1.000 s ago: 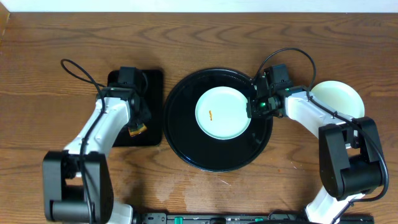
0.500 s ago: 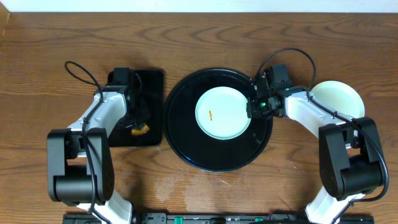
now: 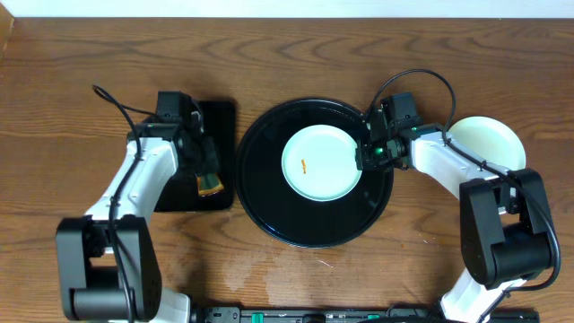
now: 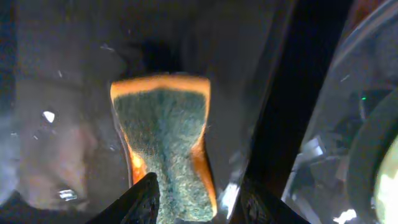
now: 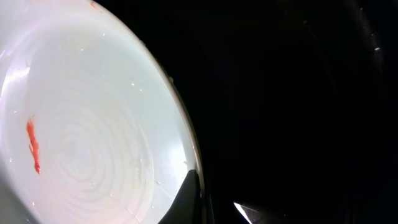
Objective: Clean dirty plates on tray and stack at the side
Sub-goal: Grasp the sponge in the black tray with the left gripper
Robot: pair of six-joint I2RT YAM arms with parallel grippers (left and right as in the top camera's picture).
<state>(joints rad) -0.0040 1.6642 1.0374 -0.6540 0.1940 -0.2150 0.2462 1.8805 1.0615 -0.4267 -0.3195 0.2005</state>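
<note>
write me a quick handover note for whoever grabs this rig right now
The left gripper is part open at the sponge, over the rectangular tray.
The right gripper has its jaws shut at the right rim of the smeared plate, which sits on the round tray.
Done: a side plate is off the tray at right; any under it are hidden.
Left: wipe the orange smear, then stack that plate at the side.

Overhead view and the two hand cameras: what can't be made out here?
- Plate at the side: overhead, right arm covers part; whether others lie beneath is unclear.
- Right hand: right wrist view, bottom edge cuts it off; grip on dirty plate unclear.
- Sponge: left wrist view, left hand hides its lower end.
</note>
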